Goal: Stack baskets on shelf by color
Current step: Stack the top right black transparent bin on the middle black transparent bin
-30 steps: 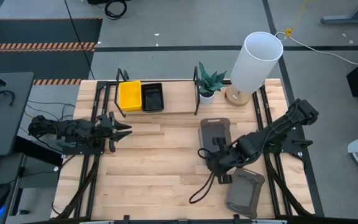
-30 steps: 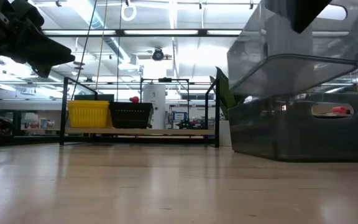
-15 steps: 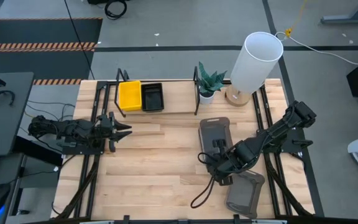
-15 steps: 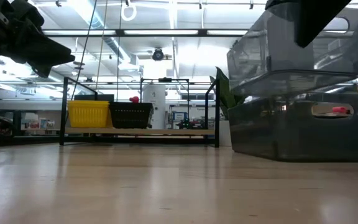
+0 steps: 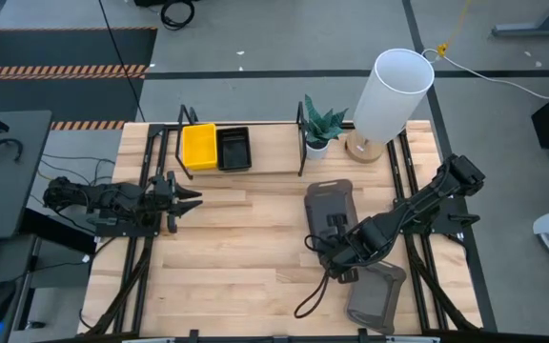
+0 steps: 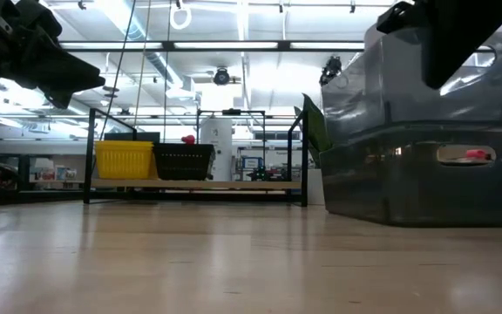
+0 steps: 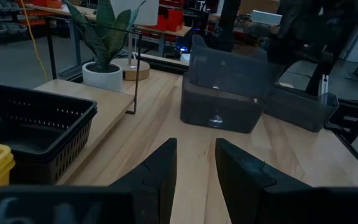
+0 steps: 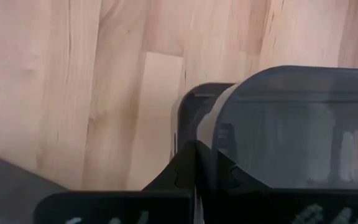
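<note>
on the wooden table, at four o'clock, a grey basket is pinched by the right gripper, nested into another for stacking; the left gripper waits, fingers spread.

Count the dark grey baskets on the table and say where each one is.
3: one dark grey rounded plastic basket on the tabletop, a second nested into it, gripped by the right gripper, a third alone beside them. Nesting may hide more.

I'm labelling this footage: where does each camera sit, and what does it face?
High: overhead, looking down; both arms show.
Low: tabletop height, facing the shelf.
Left wrist: past its open left gripper toward the grey baskets.
Right wrist: right gripper holding a grey basket.
Shared: yellow basket, high and low.
</note>
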Robot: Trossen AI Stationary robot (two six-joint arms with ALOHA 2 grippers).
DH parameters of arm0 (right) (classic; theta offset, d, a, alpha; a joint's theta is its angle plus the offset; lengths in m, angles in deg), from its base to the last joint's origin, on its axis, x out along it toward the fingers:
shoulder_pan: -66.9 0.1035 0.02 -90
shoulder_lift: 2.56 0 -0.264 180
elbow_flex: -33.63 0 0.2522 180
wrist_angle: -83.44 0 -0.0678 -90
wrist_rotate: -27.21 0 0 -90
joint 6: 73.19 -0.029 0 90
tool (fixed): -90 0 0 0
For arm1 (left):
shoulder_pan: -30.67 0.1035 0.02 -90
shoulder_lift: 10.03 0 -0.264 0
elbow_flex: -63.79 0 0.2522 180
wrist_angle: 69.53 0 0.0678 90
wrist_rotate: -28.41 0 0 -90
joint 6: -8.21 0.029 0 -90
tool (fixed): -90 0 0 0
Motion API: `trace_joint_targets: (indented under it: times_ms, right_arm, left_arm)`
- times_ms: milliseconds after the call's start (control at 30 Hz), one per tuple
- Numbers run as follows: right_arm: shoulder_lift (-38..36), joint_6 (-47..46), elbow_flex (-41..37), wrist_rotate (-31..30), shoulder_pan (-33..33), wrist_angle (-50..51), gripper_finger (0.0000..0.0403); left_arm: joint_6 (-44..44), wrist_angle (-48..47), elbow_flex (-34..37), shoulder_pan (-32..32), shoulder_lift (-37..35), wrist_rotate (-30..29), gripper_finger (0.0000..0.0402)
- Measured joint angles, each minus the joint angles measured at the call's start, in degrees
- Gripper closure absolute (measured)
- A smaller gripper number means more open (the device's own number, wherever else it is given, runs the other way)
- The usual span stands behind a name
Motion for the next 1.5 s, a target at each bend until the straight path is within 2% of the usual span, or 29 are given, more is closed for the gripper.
trace_joint_targets:
  times_ms: [633, 1500]
  right_arm:
    - [0.0, 0.4, -1.71, 0.46, 0.0, -4.6, 0.0396]
    - [0.0, 0.4, -1.71, 0.63, -0.39, -2.17, 0.0396]
  left_arm:
    - [-0.01, 0.0, 0.0, 0.0, 0.0, 0.0, 0.0285]
    - [-0.01, 0.0, 0.02, 0.0, 0.0, 0.0, 0.0285]
